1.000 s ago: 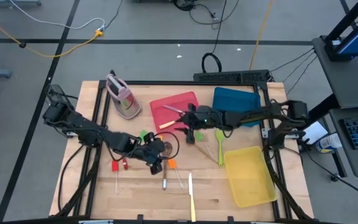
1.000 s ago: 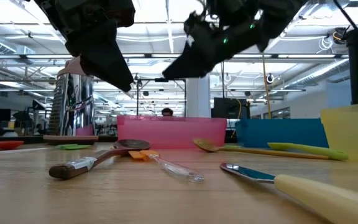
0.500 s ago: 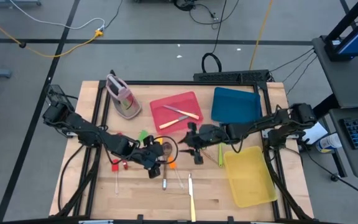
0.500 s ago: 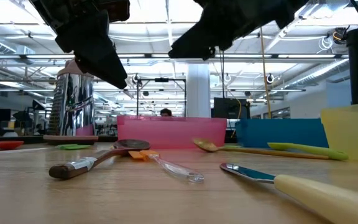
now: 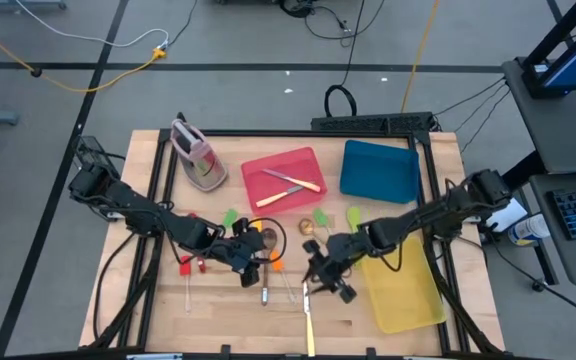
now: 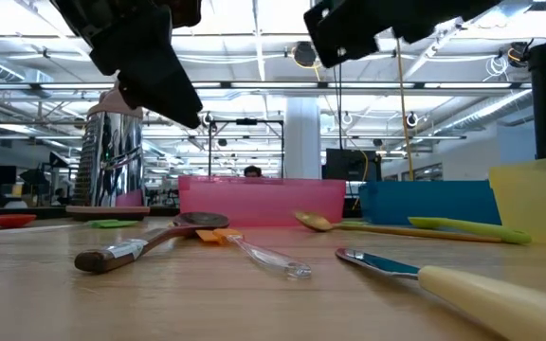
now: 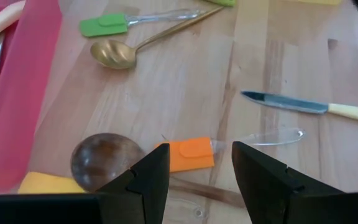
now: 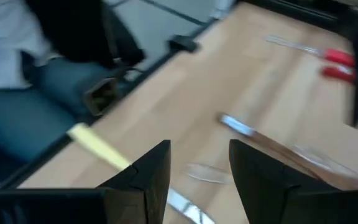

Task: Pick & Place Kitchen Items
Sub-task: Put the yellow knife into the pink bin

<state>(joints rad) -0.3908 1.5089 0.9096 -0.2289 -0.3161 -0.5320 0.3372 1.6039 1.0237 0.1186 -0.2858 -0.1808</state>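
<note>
My left gripper (image 5: 249,263) is open and empty, hovering over an orange-headed clear-handled spatula (image 7: 188,154) and a brown spoon (image 7: 104,158) that lie flat at the table's middle. My right gripper (image 5: 321,279) is open and empty, above the blade end of a cream-handled knife (image 5: 307,318) that lies flat near the front edge; the knife also shows in the right wrist view (image 8: 98,146). Two more cream-handled knives (image 5: 286,186) lie in the red tray (image 5: 303,160). A gold spoon (image 7: 114,53) and a green spatula (image 7: 104,26) lie on the wood.
The yellow tray (image 5: 408,295) lies right beside my right arm, and the blue tray (image 5: 380,170) is at the far right. The pink-grey stand (image 5: 198,155) is at the far left. Red-headed pieces (image 5: 193,265) and a green spatula (image 5: 230,218) lie by my left arm. A person sits beyond the table's near edge (image 8: 36,81).
My right gripper has moved from beside the red tray toward the table's near edge, and now hangs over the cream-handled knife by the front edge. My left gripper has stayed over the orange spatula. The utensils on the table have not moved.
</note>
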